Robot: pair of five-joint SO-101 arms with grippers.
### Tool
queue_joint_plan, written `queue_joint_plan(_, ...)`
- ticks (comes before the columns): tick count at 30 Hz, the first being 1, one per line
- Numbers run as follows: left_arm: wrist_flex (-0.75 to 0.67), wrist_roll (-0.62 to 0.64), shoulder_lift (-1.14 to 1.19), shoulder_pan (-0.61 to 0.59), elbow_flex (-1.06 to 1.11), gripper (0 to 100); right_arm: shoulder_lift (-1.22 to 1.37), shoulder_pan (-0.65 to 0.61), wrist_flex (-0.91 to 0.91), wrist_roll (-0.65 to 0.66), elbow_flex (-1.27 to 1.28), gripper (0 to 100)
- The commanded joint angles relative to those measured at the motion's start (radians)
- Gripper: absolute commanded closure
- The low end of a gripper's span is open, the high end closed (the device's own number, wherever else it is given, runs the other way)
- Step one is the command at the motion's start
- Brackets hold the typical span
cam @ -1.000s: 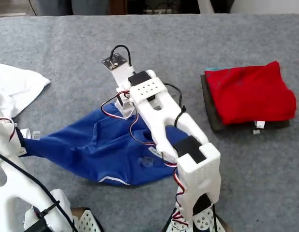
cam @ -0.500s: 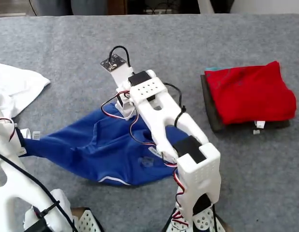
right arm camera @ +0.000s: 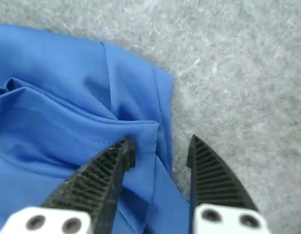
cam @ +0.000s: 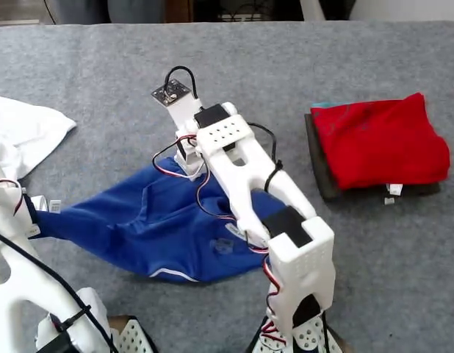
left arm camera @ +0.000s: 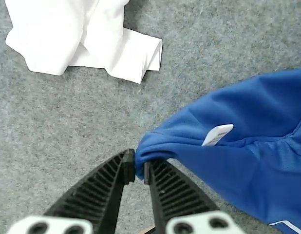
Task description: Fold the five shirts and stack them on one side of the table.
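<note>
Pinching 9 o'clock tip of blue shirt (cam: 139, 228) in clenched left claw (left arm camera: 137, 163).
Straddling its 12 o'clock hem with released right claw (right arm camera: 161, 142).

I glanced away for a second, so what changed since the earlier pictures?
The right arm crept slightly away from its base, over the blue shirt. Nothing was grabbed or released. The left gripper, red shirt and white shirt stayed put.

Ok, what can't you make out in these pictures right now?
High view: the right arm covers the right part of the blue shirt.
High view: the picture's edge cuts off the white shirt.
High view: the red shirt covers the dark garment beneath; the stack's count is unclear.
</note>
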Motion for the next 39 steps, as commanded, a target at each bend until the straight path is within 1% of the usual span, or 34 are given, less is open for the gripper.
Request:
queue_joint_plan(1,0.005,0.005,-0.002,0.002,-0.002,97,0.033,0.0,0.008,0.005,-0.048,79.4)
queue_joint_plan(5,0.005,0.005,-0.002,0.001,-0.002,97,0.077,0.0,0.003,0.008,-0.053,81.0)
queue_joint_plan(11,0.006,0.005,-0.002,0.004,-0.004,97,0.079,0.005,0.002,0.028,-0.067,98.1)
queue_joint_plan(12,0.006,0.005,-0.002,0.005,-0.004,97,0.081,0.006,0.002,0.028,-0.071,98.6)
queue_joint_plan(14,0.008,0.005,-0.002,0.005,-0.004,97,0.077,0.008,0.002,0.028,-0.074,97.2)
queue_joint_plan(20,0.008,0.003,-0.002,-0.001,-0.008,97,0.076,0.018,0.009,0.029,-0.097,98.5)
queue_joint_plan(24,0.008,0.002,-0.002,-0.001,-0.01,97,0.076,0.069,0.011,0.028,-0.15,98.5)
queue_joint_plan(27,0.008,-0.034,-0.002,-0.001,-0.007,97,0.076,0.124,0.054,0.028,-0.24,98.5)
queue_joint_plan(31,0.008,-0.035,-0.002,-0.001,-0.004,97,0.076,0.178,0.112,0.028,-0.386,98.5)
queue_joint_plan(39,0.002,-0.035,-0.002,0.008,-0.013,97,0.076,0.193,0.265,0.028,-0.697,98.5)
